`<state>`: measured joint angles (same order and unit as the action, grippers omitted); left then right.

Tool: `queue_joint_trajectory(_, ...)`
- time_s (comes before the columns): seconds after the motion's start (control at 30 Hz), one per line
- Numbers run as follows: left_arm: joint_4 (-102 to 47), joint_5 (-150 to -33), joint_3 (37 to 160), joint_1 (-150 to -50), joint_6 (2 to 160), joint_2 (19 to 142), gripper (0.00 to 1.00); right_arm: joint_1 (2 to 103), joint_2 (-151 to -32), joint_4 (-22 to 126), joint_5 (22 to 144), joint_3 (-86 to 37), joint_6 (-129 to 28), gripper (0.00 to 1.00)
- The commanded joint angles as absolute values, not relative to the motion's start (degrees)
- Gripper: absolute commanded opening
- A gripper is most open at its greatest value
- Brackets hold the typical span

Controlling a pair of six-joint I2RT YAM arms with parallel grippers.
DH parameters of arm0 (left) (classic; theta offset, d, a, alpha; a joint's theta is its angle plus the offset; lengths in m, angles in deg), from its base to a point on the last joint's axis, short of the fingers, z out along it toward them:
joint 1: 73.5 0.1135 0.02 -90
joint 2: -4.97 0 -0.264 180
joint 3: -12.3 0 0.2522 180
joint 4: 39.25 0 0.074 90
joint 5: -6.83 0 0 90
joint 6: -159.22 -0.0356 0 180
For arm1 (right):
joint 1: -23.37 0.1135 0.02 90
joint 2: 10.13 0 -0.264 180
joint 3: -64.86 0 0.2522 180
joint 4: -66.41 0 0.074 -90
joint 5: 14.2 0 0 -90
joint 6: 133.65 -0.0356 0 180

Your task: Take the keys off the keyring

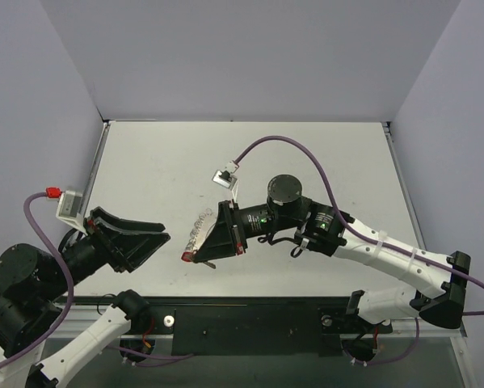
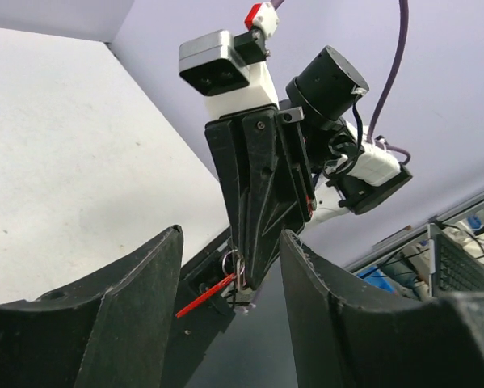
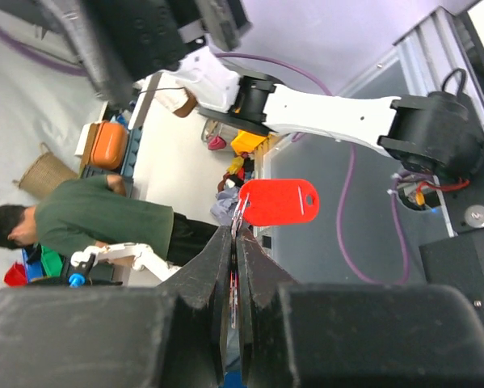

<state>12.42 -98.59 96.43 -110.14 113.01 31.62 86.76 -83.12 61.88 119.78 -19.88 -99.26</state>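
My right gripper (image 1: 198,254) is shut on the keyring and holds it above the table's near edge. In the right wrist view the gripper (image 3: 235,231) is closed tight, with the thin metal ring (image 3: 242,212) poking out at its tips. The key's flat red head (image 3: 278,202) sticks out beyond them, and its blade is hidden between the jaws. The red head shows as a sliver in the top view (image 1: 187,257). My left gripper (image 1: 165,233) is open and empty, just left of the key. In its wrist view (image 2: 229,323) the ring (image 2: 232,263) and red key (image 2: 201,297) hang between its spread fingers, untouched.
The white table (image 1: 306,153) stretches behind both arms, with grey walls on three sides. A pale crinkled patch (image 1: 199,228) lies beside the right gripper; I cannot tell what it is. The black base rail (image 1: 250,323) runs along the near edge.
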Motion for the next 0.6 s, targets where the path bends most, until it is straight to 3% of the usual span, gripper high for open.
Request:
queue_joint_trajectory(0.0,8.9,-99.5,95.0,-110.3,120.9,29.8,0.60,86.5,-81.1,71.5,125.4,-22.4,-99.0,0.00)
queue_joint_trajectory(0.17,0.3,-100.6,88.7,-110.3,129.7,25.0,0.59,86.4,-81.8,72.2,126.3,-24.9,-98.8,0.00)
queue_joint_trajectory(0.57,-14.1,-108.1,80.8,-110.2,133.0,23.0,0.59,86.5,-83.8,72.7,126.1,-28.1,-99.7,0.00)
